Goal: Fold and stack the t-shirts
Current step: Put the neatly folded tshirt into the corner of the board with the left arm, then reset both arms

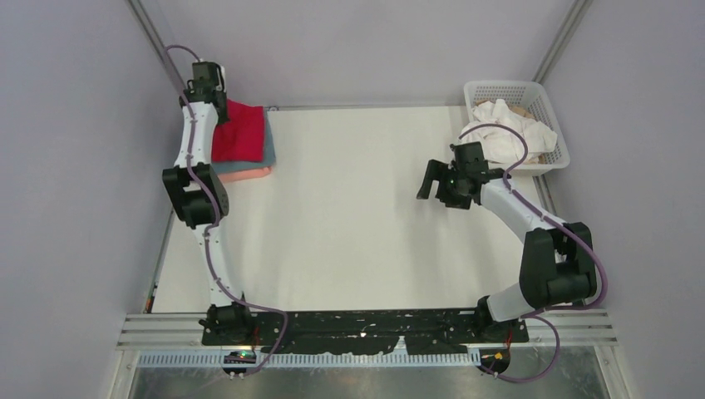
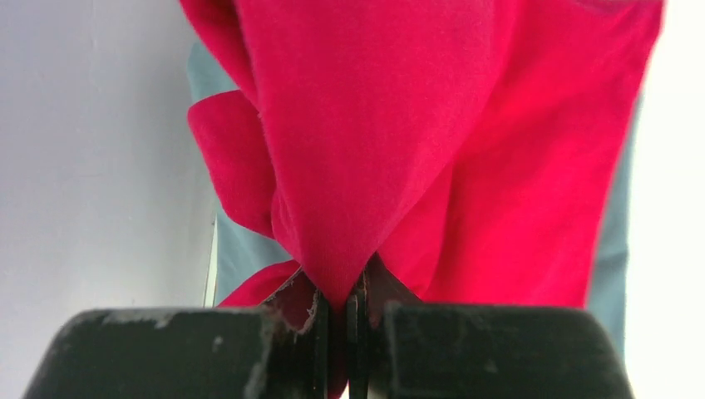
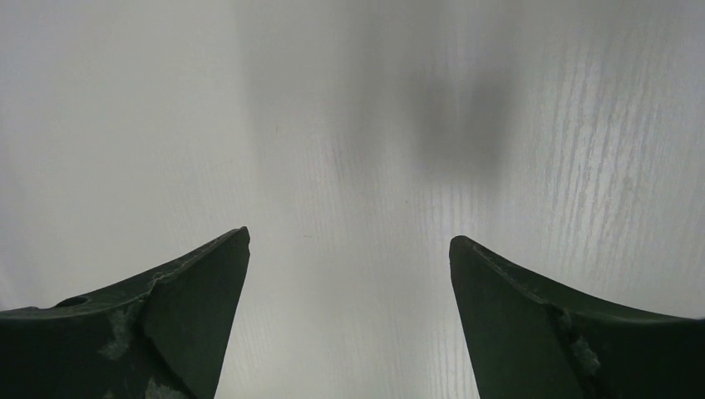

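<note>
My left gripper (image 2: 339,303) is clenched on a fold of the red t-shirt (image 2: 399,125). The cloth is pinched tight between my two jaws and fans out from them in long creases. That shirt is the top one of a stack at the far left corner of the desk (image 1: 357,216), close to the wall. Under it lies the blue-grey t-shirt (image 1: 268,145), showing as a strip along the red one's right side. In my left wrist view the same dusty blue peeks out on both sides of the red. At the bottom is the salmon pink t-shirt (image 1: 249,173), showing only along the stack's near edge. My left arm reaches along the left side of the stack. The pinched part is raised off the shirts below.

My right gripper (image 3: 349,241) is released, jaws spread wide with nothing between them. It hangs over bare white desk on the right half, near the basket (image 1: 507,88) but apart from it. The white t-shirts (image 1: 509,133) are heaped loosely in that basket at the far right corner, bulging above its rim
</note>
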Controlling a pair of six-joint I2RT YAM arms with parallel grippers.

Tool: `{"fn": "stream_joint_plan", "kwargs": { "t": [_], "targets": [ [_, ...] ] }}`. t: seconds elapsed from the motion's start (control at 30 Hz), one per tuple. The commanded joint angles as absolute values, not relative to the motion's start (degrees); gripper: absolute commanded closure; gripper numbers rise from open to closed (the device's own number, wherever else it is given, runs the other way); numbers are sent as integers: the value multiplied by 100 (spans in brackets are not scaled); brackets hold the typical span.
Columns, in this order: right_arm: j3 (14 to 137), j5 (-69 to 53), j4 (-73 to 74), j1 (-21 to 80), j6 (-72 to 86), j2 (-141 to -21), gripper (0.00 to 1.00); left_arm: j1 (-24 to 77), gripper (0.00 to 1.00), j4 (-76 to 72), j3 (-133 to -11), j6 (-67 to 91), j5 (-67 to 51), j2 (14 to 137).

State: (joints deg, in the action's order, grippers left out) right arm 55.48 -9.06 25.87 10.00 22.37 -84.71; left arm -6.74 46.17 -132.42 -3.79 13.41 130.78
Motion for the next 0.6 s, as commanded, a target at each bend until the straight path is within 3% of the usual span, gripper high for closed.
{"fn": "stream_joint_plan", "kwargs": {
  "t": [0.0,0.03,0.1,0.13,0.17,0.2,0.4,0.57],
  "targets": [
    [5861,-729,2619,985,2173,-8502,5,-957,100,4575,-13403,-348,1239,13147],
    [5866,-747,2619,985,2176,-8514,5,-1017,98,4575,-13399,-296,1224,13175],
    [5889,-769,2630,984,2179,-8538,5,-1096,77,4592,-13399,-221,1213,13228],
    [5895,-772,2629,984,2182,-8551,5,-1126,61,4611,-13403,-194,1225,13247],
    [5901,-768,2630,984,2181,-8560,5,-1139,24,4644,-13399,-167,1257,13259],
    [5916,-761,2634,989,2189,-8563,5,-1150,3,4679,-13403,-121,1343,13262],
    [5990,-713,2670,985,2176,-8453,5,-1151,0,4895,-13503,267,1755,12848],
    [5944,-595,2593,984,2134,-7979,5,-1143,0,4791,-12741,878,673,11599]
  ]
}}
